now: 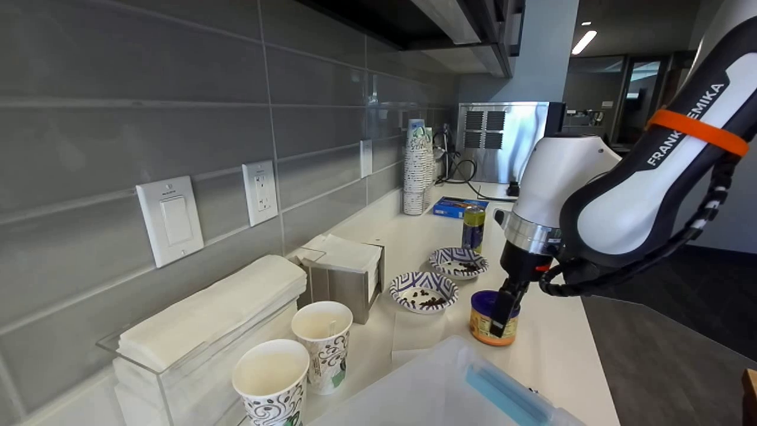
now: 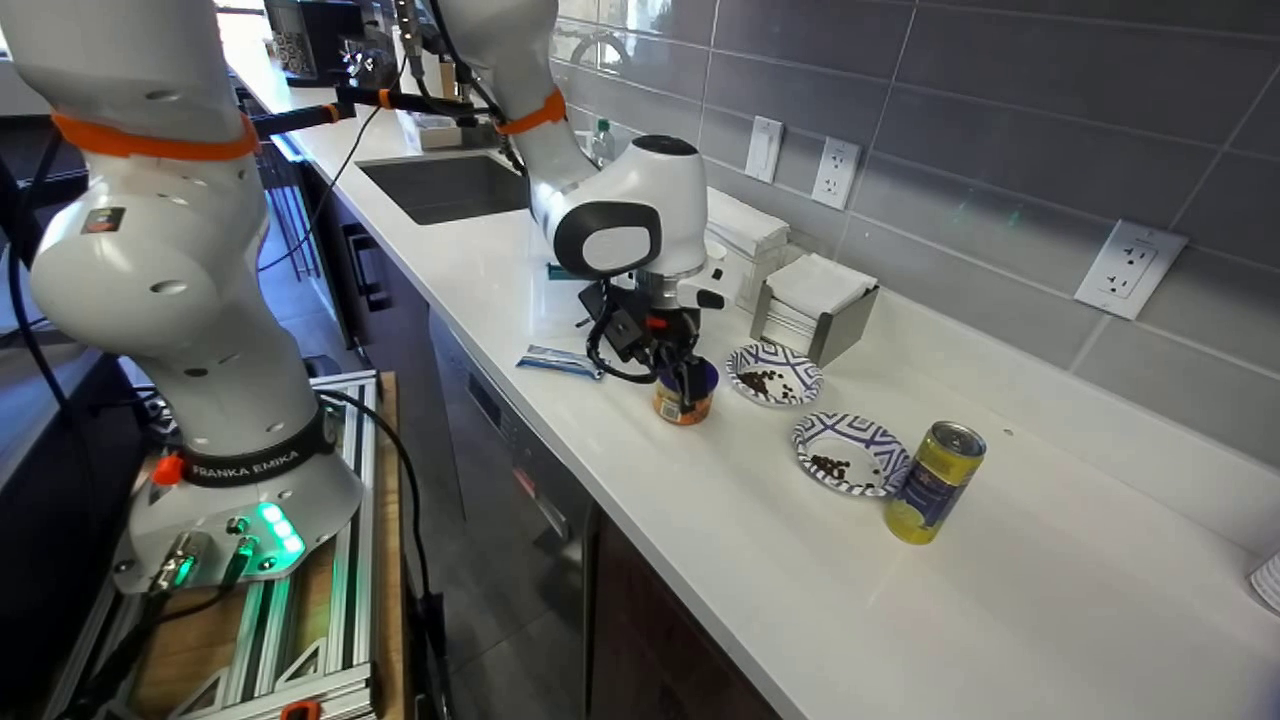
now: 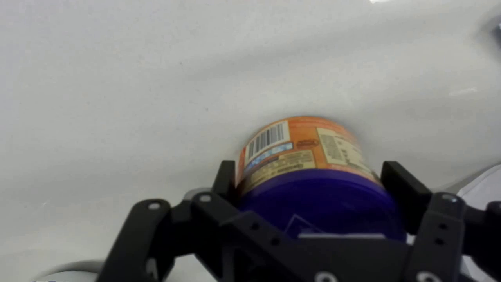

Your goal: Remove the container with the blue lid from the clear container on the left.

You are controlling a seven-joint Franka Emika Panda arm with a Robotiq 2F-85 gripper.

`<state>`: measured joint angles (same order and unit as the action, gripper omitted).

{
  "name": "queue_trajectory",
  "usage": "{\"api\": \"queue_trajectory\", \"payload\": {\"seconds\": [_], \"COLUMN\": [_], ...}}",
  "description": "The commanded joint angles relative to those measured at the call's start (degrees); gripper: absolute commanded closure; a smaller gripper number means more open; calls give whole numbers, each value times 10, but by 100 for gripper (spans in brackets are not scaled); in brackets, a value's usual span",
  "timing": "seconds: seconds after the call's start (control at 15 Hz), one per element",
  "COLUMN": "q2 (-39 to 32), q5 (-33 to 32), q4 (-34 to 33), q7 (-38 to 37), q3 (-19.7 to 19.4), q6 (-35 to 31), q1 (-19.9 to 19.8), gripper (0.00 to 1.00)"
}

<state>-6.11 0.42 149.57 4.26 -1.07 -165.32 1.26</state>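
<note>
Here | black gripper straddled blue-lidded orange tub | jaws gripping or loose: couldn't tell | tub stood upright on white counter

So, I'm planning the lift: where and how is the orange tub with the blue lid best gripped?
Probably from above, closing on opposite sides of the orange tub, on its wall below the blue lid: it stands upright on the counter, squat and round, and the gripper straddles it that way.
</note>
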Motion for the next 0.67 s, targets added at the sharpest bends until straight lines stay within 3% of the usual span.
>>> {"api": "queue_trajectory", "payload": {"seconds": [0.0, 0.47, 0.6], "q2": [-5, 114, 166], "q5": [-27, -72, -73], "q4": [-8, 25, 34], "q7": [-23, -27, -26], "q3": [-2, 0, 5], "q6": [-6, 66, 123], "q1": [-1, -2, -6], "gripper": [2, 0, 0]}}
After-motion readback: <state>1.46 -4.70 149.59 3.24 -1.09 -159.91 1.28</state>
